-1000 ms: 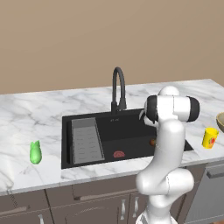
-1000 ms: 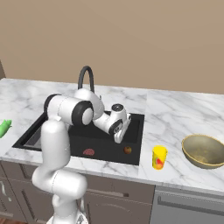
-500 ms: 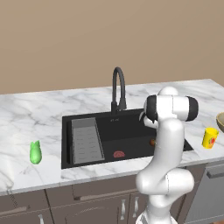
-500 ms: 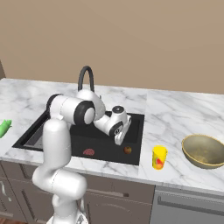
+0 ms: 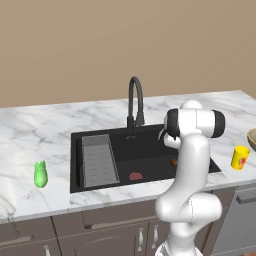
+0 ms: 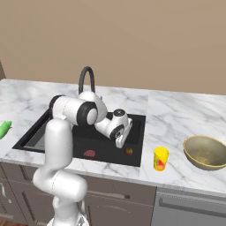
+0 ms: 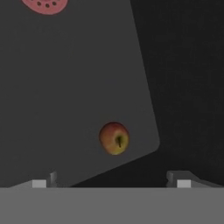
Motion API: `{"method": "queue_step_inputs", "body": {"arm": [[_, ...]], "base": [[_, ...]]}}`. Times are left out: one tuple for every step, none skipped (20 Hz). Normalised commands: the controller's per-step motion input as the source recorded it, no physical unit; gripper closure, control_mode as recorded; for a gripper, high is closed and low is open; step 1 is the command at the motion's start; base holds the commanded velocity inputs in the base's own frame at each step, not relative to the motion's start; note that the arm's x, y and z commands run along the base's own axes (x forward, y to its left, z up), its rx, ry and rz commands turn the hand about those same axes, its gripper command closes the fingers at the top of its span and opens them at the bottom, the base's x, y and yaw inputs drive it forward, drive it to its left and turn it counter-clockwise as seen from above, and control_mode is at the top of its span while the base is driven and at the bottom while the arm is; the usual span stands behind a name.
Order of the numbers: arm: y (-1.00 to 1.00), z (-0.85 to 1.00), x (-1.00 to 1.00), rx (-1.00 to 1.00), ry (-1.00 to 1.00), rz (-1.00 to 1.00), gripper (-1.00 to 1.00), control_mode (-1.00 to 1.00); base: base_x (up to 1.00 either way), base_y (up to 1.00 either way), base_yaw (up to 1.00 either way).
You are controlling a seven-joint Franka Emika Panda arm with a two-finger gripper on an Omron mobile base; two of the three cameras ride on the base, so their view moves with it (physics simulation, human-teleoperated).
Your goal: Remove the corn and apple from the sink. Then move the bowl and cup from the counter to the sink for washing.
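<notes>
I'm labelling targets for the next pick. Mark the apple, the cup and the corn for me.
apple [image 7: 114, 138], hand view, middle of its skin by the stem.
cup [image 6: 160, 159], right base view, its yellow side.
corn [image 5: 40, 175], left base view, mid-husk.

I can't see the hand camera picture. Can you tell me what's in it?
A small red-and-yellow apple sits on the dark floor of the sink, just ahead of the open gripper. A flat red drain peeks in at the top edge.

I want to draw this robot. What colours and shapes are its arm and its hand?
The arm is glossy white, made of fat rounded tubes with dark grey bands at the joints. The gripper is a white block with two small dark finger tips.
</notes>
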Motion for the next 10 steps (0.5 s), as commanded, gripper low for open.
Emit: {"method": "queue_step_inputs", "body": {"arm": [[0.00,-0.10,0.00,0.00,0.03,0.00,-1.00,-1.00],[0.00,-0.10,0.00,0.00,0.04,0.00,-1.00,-1.00],[0.00,-0.11,0.00,0.00,0.06,0.00,-1.00,-1.00],[0.00,-0.10,0.00,0.00,0.06,0.00,-1.00,-1.00],[0.00,-0.11,0.00,0.00,0.05,0.00,-1.00,-1.00],[0.00,-0.11,0.00,0.00,0.05,0.00,-1.00,-1.00],[0.00,-0.11,0.00,0.00,0.03,0.00,-1.00,-1.00],[0.00,-0.12,0.01,0.00,0.02,0.00,-1.00,-1.00],[0.00,-0.13,0.05,0.00,0.01,0.00,-1.00,-1.00],[0.00,-0.15,0.06,0.00,0.00,0.00,-1.00,-1.00]], "base": [[0.00,0.00,0.00],[0.00,0.00,0.00],[0.00,0.00,0.00],[0.00,0.00,0.00],[0.00,0.00,0.00],[0.00,0.00,0.00],[0.00,0.00,0.00],[0.00,0.00,0.00],[0.00,0.00,0.00],[0.00,0.00,0.00]]}}
